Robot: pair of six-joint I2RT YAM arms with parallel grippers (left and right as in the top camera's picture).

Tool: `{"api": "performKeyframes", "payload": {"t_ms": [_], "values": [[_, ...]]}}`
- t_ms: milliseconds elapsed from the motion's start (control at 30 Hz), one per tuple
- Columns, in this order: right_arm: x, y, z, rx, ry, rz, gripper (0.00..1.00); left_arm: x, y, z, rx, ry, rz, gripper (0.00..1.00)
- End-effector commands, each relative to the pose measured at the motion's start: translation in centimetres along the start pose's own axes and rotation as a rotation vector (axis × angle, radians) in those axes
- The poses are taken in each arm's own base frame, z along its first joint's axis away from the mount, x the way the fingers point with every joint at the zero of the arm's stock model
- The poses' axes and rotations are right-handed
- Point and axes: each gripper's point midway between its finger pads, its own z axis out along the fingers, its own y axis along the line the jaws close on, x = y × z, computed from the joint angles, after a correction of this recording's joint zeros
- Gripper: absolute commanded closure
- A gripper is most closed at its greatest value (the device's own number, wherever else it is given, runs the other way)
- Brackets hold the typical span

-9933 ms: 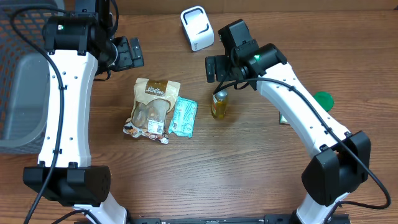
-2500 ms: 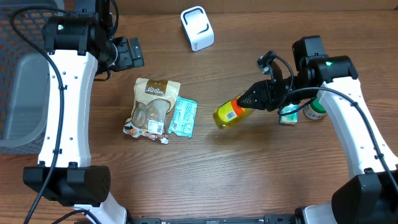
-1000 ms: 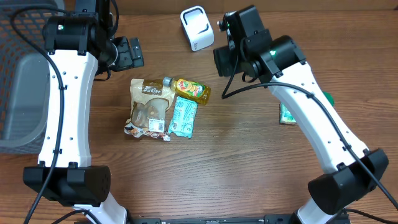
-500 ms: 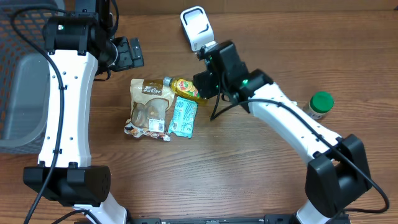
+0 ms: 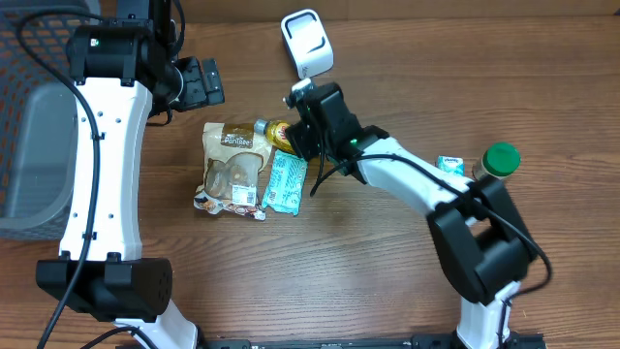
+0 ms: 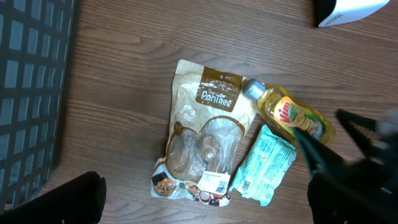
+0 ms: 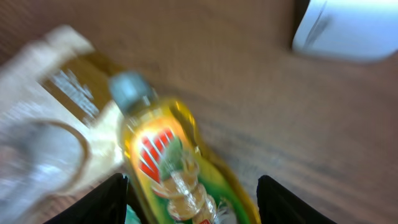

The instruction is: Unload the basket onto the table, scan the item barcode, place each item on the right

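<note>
The yellow bottle [image 6: 289, 115] lies flat on the bench [image 5: 320, 281], just beside the brown snack pouch [image 6: 202, 140] and the teal packet [image 6: 267, 165]; its grey cap [image 6: 252, 89] is at the upper corner of the pouch. Its long axis runs, in the overhead view, from the cap at the upper left to the base at the lower right; so the cap points away from the right arm [image 5: 407, 174], and the base end is under that arm's jaws.

These jaws are released; the two fingers [image 7: 109, 199] stand one on each side of the lower body of the bottle, across its width. The wrist view is blurred, so we cannot tell if a pad touches the plastic. We judge that the bottle is not grasped.

The left arm [image 5: 102, 145] is well apart, up near the basket [image 5: 29, 58]; its jaws are spread wide and hold nothing. The right arm is clearly the nearer one.

The white scanner [image 5: 307, 44] stands beyond the bottle, toward the far edge of the bench. The front label faces up, and we see no barcode on it. In our judgement the coming move is to close across the narrow width, lift the bottle, and turn it until the code faces the scanner. A round, smooth body can roll between the pads, so the grip must sit square to the long axis.
</note>
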Motion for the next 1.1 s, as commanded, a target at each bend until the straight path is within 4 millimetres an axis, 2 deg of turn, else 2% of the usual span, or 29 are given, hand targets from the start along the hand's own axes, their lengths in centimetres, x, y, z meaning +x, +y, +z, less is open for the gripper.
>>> {"api": "performKeyframes", "payload": {"t_ms": [0, 167, 367, 500, 700, 767, 833, 967, 1033, 1067], "values": [[1.4, -0.1, 0.6, 0.009, 0.04, -0.004, 0.4, -0.3, -0.5, -0.3, 0.013, -0.014, 0.017, 0.01], [4.4, -0.4, 0.1, 0.014, 0.166, 0.01, 0.46, -0.3, -0.5, -0.3, 0.013, -0.014, 0.017, 0.0], [8.8, -1.2, -1.3, 0.027, 0.356, 0.031, 0.59, -0.3, -0.5, -0.3, 0.013, -0.014, 0.017, 0.01], [11.6, -2.3, -2.6, 0.068, 0.478, 0.106, 0.6, -0.3, -0.5, -0.3, 0.013, -0.014, 0.017, 0.0], [15.6, -4.1, -5.6, 0.115, 0.674, 0.189, 0.59, -0.3, -0.5, -0.3, 0.013, -0.014, 0.017, 0.0], [15.7, -4.6, -6.6, 0.124, 0.707, 0.212, 0.59, -0.3, -0.5, -0.3, 0.013, -0.014, 0.017, 0.0], [14.7, -4.9, -7.5, 0.126, 0.711, 0.219, 0.58, -0.3, -0.5, -0.3, 0.013, -0.014, 0.017, 0.01], [11.3, -4.8, -9.1, 0.125, 0.675, 0.215, 0.45, -0.3, -0.5, -0.3, 0.013, -0.014, 0.017, 0.01], [10.4, -4.5, -9.4, 0.121, 0.663, 0.206, 0.35, -0.3, -0.5, -0.3, 0.013, -0.014, 0.017, 0.01], [10.3, -4.3, -9.3, 0.118, 0.659, 0.2, 0.33, -0.3, -0.5, -0.3, 0.013, -0.014, 0.017, 0.01]]}}
